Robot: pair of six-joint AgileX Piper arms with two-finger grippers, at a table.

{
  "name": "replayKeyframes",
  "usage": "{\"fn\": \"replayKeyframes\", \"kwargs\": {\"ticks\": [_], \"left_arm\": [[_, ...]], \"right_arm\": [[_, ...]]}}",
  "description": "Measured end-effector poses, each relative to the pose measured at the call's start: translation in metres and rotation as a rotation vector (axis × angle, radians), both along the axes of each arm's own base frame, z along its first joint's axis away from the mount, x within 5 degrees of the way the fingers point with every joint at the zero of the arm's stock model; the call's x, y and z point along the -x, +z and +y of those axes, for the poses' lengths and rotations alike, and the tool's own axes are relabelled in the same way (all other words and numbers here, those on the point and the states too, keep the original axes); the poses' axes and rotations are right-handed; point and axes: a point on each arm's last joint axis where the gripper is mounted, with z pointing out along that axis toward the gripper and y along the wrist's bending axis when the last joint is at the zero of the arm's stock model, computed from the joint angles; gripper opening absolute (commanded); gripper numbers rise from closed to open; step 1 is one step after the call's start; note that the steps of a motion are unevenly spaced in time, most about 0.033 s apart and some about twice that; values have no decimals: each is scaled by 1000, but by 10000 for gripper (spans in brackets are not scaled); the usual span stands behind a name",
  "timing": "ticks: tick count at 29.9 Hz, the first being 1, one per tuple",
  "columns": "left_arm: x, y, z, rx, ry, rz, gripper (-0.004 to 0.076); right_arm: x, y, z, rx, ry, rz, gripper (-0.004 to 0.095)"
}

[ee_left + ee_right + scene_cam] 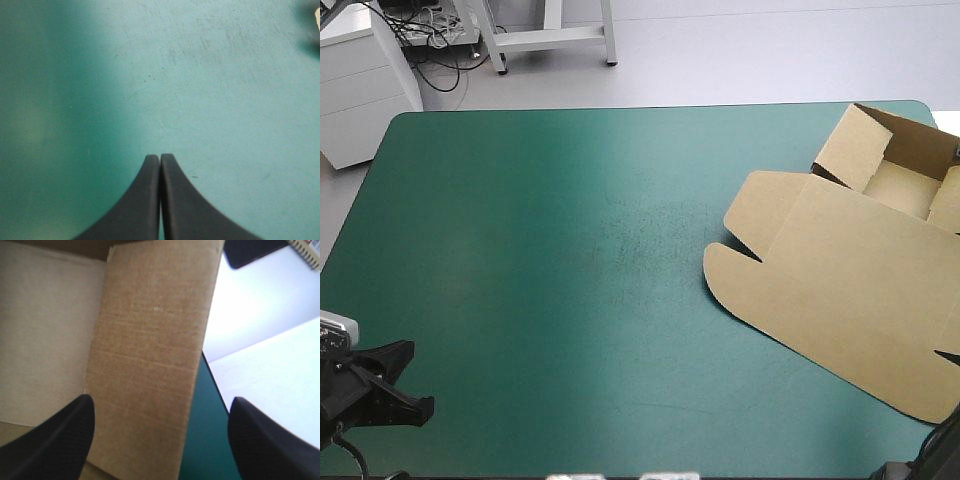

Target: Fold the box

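The box [860, 300] was plain brown board, matt and uncoated. Its raised wall, between the right gripper's [162, 399] spread jaws, showed faint ribbing and a fibrous, papery grain. The teal-green cover [210, 90] ahead of the left gripper [160, 157] looked matt and smooth but worn, marked with fine scratches and dull grey scuffs. The black fingers [145, 200] of both grippers had a smooth, matt finish, like moulded plastic or rubber, without gloss.

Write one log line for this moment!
box: tray walls up, lid flat | left gripper: shut, empty, over cover | right gripper: open, over box wall
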Motion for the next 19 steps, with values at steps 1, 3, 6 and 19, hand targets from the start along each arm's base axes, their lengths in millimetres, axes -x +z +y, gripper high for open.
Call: {"fn": "replayKeyframes", "kwargs": {"ticks": [1, 3, 6, 19], "left_arm": [[0, 0, 0, 0, 0, 0, -32], [0, 0, 0, 0, 0, 0, -32], [0, 0, 1, -6, 3, -5, -32], [-4, 5, 1, -7, 10, -77, -32]], "right_arm": [[6, 14, 3, 12, 1, -30, 524], [19, 41, 12, 28, 8, -93, 415], [40, 76, 28, 30, 30, -188, 167], [101, 104, 79, -72, 190, -280, -18]]}}
